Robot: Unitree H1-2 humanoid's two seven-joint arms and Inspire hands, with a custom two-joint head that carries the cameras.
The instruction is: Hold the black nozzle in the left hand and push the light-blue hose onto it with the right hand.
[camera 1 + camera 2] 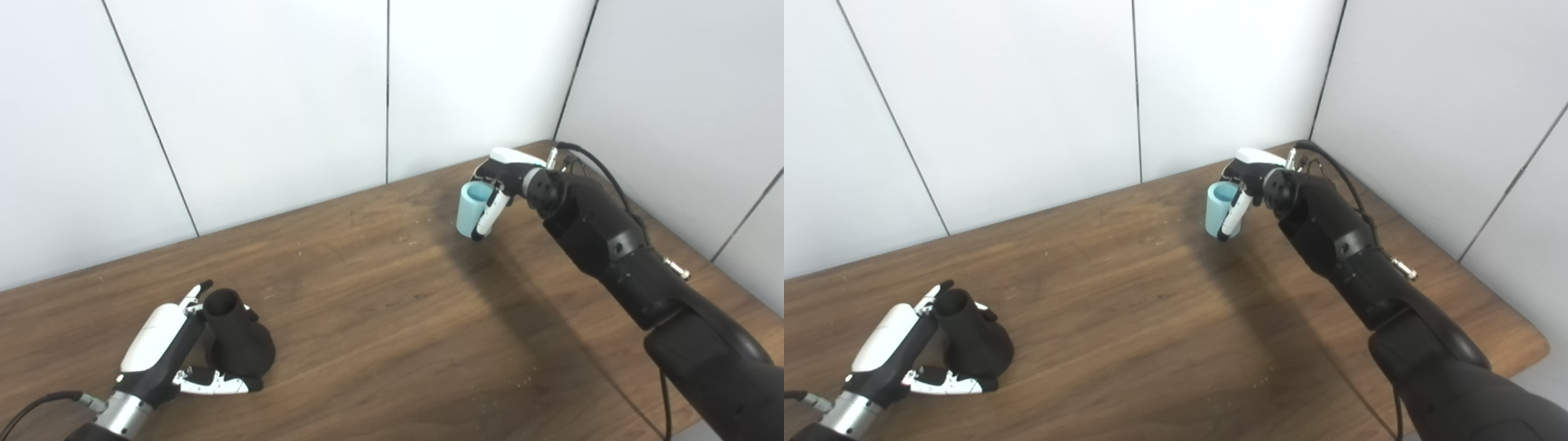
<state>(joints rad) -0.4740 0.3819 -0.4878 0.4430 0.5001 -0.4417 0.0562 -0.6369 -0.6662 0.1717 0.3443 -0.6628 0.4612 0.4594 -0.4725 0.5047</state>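
Well apart: black nozzle [236, 335], light-blue hose [472, 211]

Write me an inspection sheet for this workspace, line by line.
Surface: brown wooden table, small pale specks scattered on it.
Job's things: black nozzle standing on the table, narrow end up; light-blue hose short, open end up, far from the nozzle.
Clutter: nothing seen.
Hands: left hand wrapped around the nozzle; right hand part open around the hose near the far right corner.
Cables: black cable looping along the right arm; another at the left wrist.
Surroundings: white panelled walls behind and to the right.
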